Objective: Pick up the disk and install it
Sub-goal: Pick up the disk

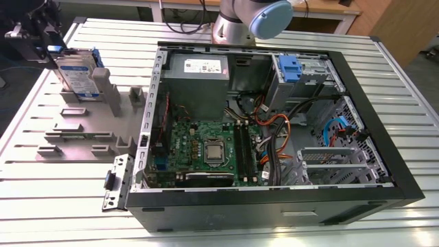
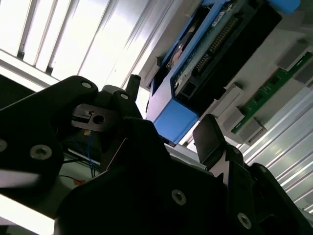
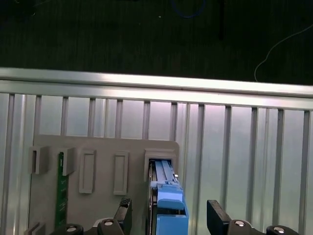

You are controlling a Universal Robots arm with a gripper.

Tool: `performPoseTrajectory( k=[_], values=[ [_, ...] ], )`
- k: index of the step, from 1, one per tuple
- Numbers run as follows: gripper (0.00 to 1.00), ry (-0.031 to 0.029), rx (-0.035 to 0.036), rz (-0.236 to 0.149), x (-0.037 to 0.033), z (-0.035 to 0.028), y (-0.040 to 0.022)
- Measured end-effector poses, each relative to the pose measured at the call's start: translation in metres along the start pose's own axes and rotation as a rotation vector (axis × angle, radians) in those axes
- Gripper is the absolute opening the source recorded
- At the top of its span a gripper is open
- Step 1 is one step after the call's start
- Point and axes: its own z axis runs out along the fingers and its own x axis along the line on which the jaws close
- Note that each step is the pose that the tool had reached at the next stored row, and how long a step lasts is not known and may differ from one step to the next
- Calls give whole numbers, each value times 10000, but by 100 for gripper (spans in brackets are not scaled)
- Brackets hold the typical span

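I had the gripper [image 3: 169, 203] spread wide, its fingers [image 3: 215, 214] on either side of the disk [image 3: 171, 223], not touching it. The disk stood on edge in the grey fixture [image 3: 98, 147], between the jaws.

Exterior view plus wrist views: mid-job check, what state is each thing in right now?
Silver-grey rectangular hard disk with blue side rails: standing on edge in the grey plastic holder plate, not installed.
Gripper: jaws open, one either side of the disk, not clamped.
Black desktop computer case: lying on its side, open, inside exposed.
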Motion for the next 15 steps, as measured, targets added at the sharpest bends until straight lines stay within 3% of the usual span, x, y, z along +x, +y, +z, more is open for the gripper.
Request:
performPoseTrajectory(
  k=[11,15],
  values=[
    [71,0,2,-2,-8,97,1],
    [71,10,-1,-4,-7,99,1]
  ],
)
